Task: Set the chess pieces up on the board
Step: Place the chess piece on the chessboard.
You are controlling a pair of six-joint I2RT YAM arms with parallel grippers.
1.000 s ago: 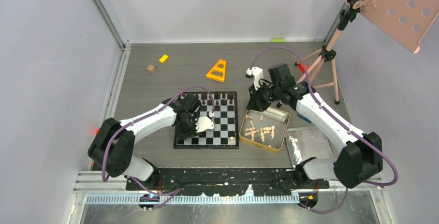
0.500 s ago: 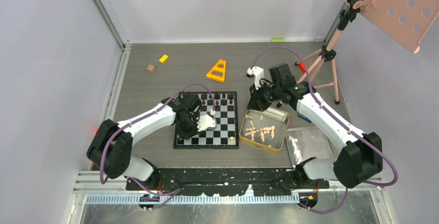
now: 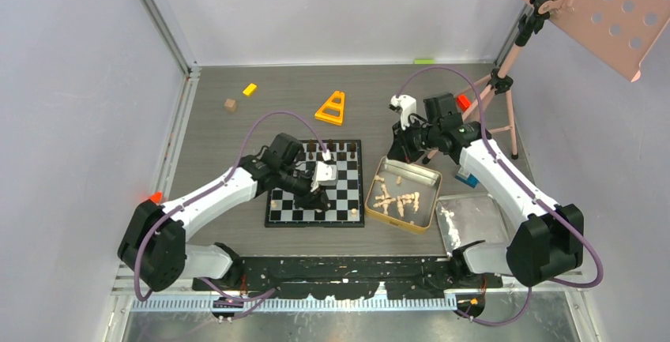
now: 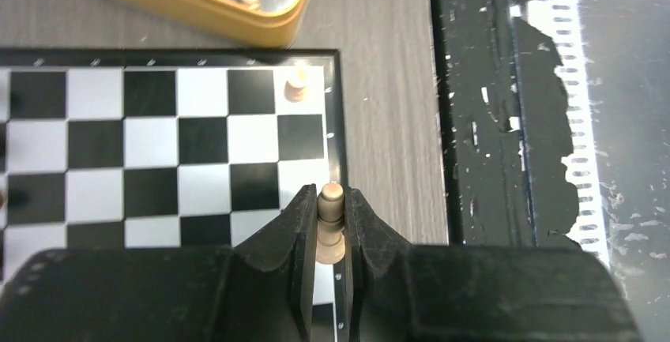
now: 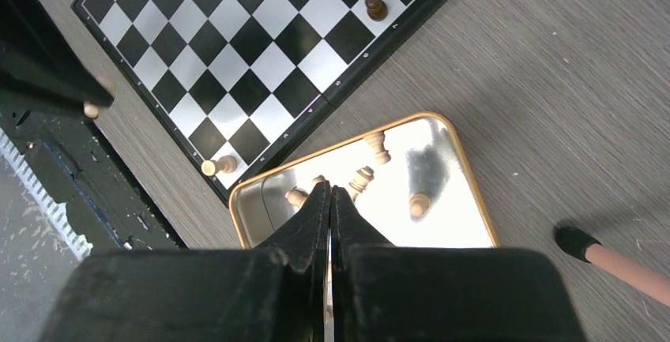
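Observation:
The board [image 3: 348,193] lies mid-table, with dark chess pieces [image 3: 336,149] along its far row and one pale piece [image 3: 355,212] on its near right corner square. My left gripper [image 3: 318,193] hangs over the board's near part. In the left wrist view this gripper [image 4: 330,200] is shut on a pale pawn [image 4: 330,217] above the near edge row of the board [image 4: 150,144]. The corner piece [image 4: 296,87] stands two squares away. My right gripper [image 5: 330,192] is shut on nothing above the far end of the gold tin [image 5: 466,168], where several pale pieces [image 3: 399,200] lie.
An orange triangular frame [image 3: 331,109], a yellow block [image 3: 250,89] and a small brown cube [image 3: 230,105] lie beyond the board. A pink tripod stand [image 3: 498,89] rises at the far right. A silver tray [image 3: 474,219] sits right of the tin [image 3: 430,178].
My left gripper has closed on the pale pawn and swung rightward over the board. The right gripper has barely moved and is still over the tin's far edge.

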